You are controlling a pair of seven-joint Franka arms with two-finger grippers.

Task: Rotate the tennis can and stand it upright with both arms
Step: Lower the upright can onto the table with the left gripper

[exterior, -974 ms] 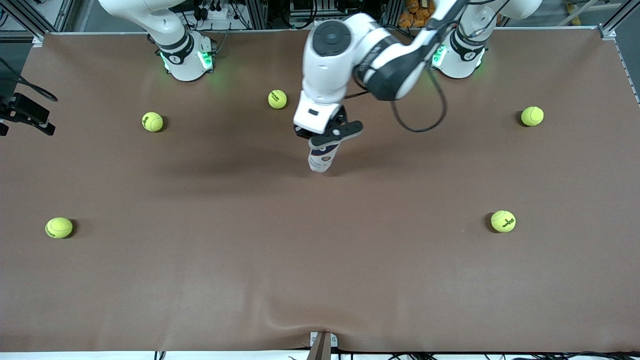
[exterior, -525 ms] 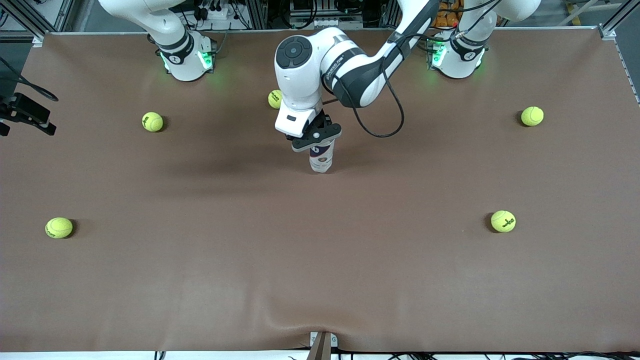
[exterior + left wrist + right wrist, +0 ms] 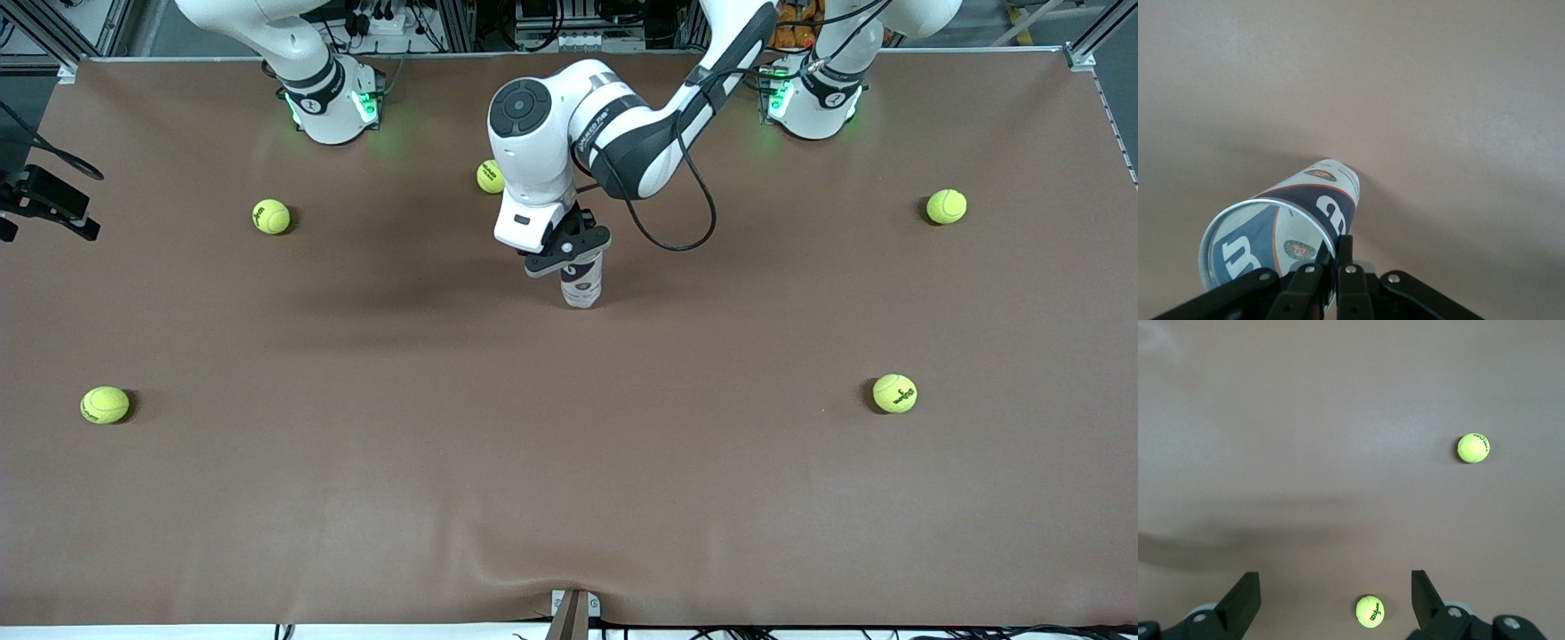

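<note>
The tennis can (image 3: 582, 284) stands close to upright on the brown table at mid-table, its lower end on the surface. My left gripper (image 3: 569, 251) is over it and shut on its upper silvery rim. In the left wrist view the can (image 3: 1313, 203) shows its white and navy label with the "W", and one finger (image 3: 1345, 257) is outside the wall with the other inside. My right gripper (image 3: 1335, 590) is open and empty, high over the table; it is at the left edge of the front view, where the right arm waits.
Several yellow-green tennis balls lie around: one (image 3: 490, 176) partly hidden by the left arm, one (image 3: 271, 216) near the right arm's base, one (image 3: 946, 206), one (image 3: 894, 393), one (image 3: 105, 404). Two balls (image 3: 1369, 611) (image 3: 1473, 447) show below the right gripper.
The left arm has turned a little and lowered. The can it holds has tipped closer to upright and shifted slightly. The right arm has not moved.
</note>
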